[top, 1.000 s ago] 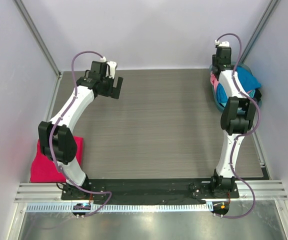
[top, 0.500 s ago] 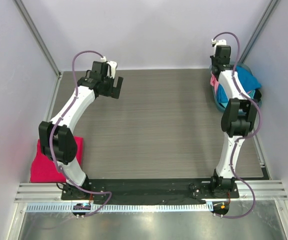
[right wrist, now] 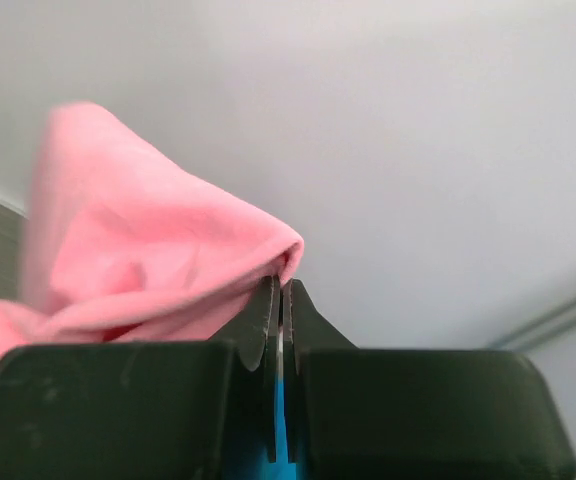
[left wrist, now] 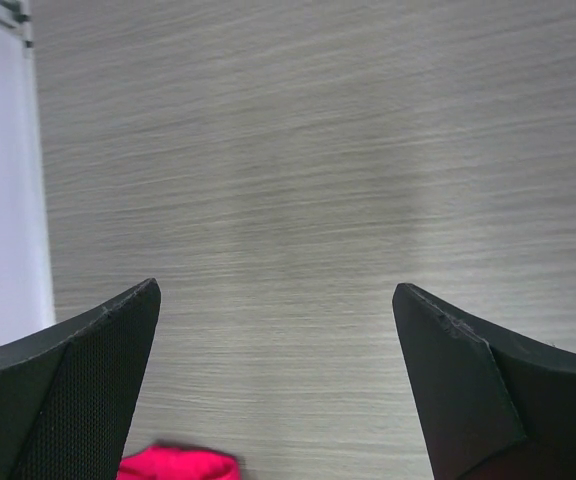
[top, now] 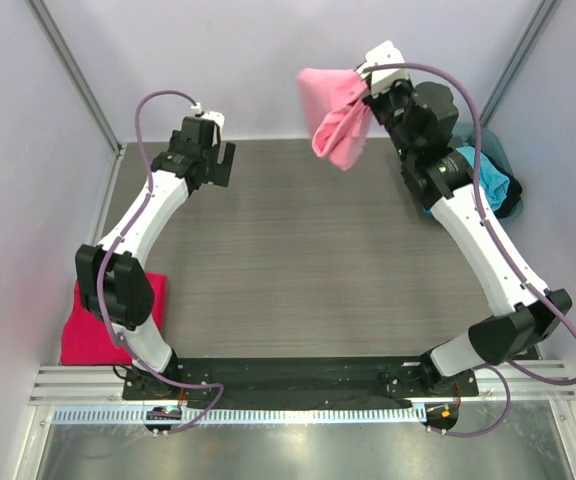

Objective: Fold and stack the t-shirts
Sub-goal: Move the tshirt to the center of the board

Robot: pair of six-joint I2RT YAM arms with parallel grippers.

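Grey wood-grain table (top: pixel 318 260) is filling the top view, with pale walls (top: pixel 268 60) standing round it. The right gripper (top: pixel 368 88) is pinching the light pink t-shirt (top: pixel 336 115) and holding it high over the far edge, bunched and dangling clear of the surface. A quick swing could be shaking it loose, and it may be landing twisted rather than flat. The left gripper (top: pixel 213 160) is hovering wide and empty over the far left. Counting: two arms, one pink shirt aloft, one crimson t-shirt (top: pixel 83 335) lying at the near left corner, and one tub (top: pixel 498 155) at the far right carrying turquoise cloth (top: pixel 478 170) and something darker; how many shirts that makes I cannot tell.

From the left wrist, bare table (left wrist: pixel 298 150) is showing between the left gripper (left wrist: pixel 278 320) fingers, which are standing far apart with nothing between them. One corner of the crimson t-shirt (left wrist: pixel 178 465) is peeking in at the bottom edge; a low sweep back could be dragging it out of shape.

From the right wrist, the right gripper (right wrist: pixel 281 300) is pressing its jaws together on one thin fold of the light pink t-shirt (right wrist: pixel 138 270). So little cloth is being gripped that slipping looks the main danger.
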